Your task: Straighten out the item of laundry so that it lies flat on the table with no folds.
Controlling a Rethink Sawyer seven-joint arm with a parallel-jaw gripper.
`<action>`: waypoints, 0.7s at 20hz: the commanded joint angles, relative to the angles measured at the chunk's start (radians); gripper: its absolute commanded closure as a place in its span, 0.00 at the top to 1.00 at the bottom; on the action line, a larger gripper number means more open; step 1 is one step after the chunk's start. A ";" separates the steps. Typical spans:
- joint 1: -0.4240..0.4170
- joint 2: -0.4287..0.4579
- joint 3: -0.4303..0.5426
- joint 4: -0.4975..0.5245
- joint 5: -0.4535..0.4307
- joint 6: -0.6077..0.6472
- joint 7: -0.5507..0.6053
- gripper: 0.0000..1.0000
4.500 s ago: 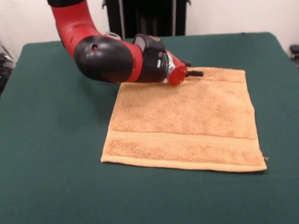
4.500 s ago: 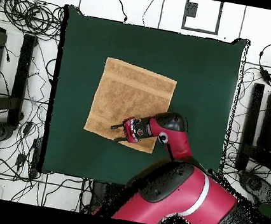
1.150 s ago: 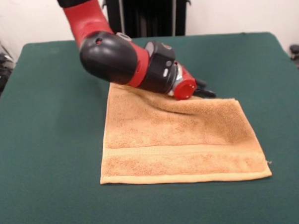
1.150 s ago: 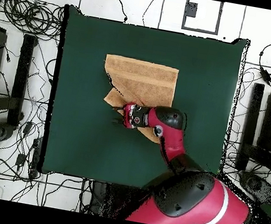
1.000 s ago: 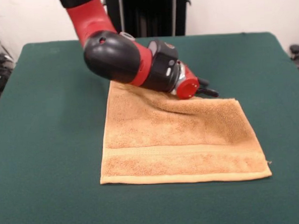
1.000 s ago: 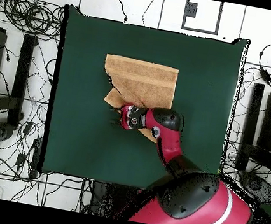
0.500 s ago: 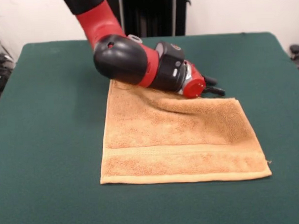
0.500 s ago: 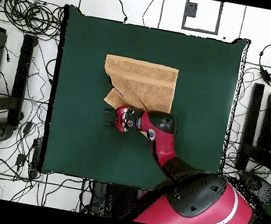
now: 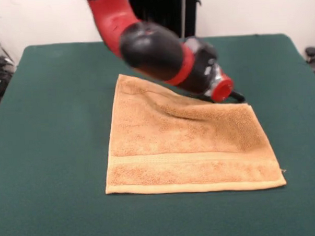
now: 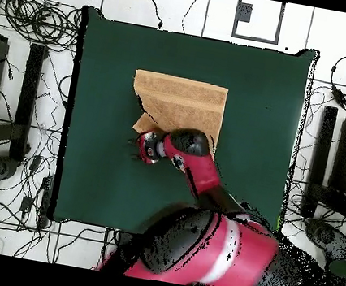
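The tan-orange towel (image 9: 185, 148) lies mid-table on the green table (image 9: 53, 128). Its near band and hem lie flat and straight. A raised crease runs slantwise along its far side, from the far left corner down to the right corner. In the overhead view the towel (image 10: 179, 101) shows a flat rectangle, with a folded flap sticking out at its lower left. My gripper (image 9: 239, 97) hangs low just past the towel's far right corner, only its dark tip showing behind the red wrist. From above, the gripper (image 10: 138, 145) sits over green cloth beside the flap.
The red and black arm (image 9: 160, 50) slants over the towel's far side. Cables (image 10: 33, 18) and dark stands (image 10: 27, 99) surround the table (image 10: 265, 108) on the floor.
The arm has swung along the towel's far edge, carrying the gripper off the towel toward its corner. The towel has kept its shape over the last second; 4.5 s ago it lay flatter.
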 commanded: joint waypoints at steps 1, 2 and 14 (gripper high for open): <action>0.409 0.177 -0.645 -0.403 -0.125 -0.329 0.423 1.00; 0.427 0.203 -0.687 -0.429 -0.135 -0.344 0.447 1.00; 0.491 0.311 -0.866 -0.556 -0.258 -0.449 0.563 1.00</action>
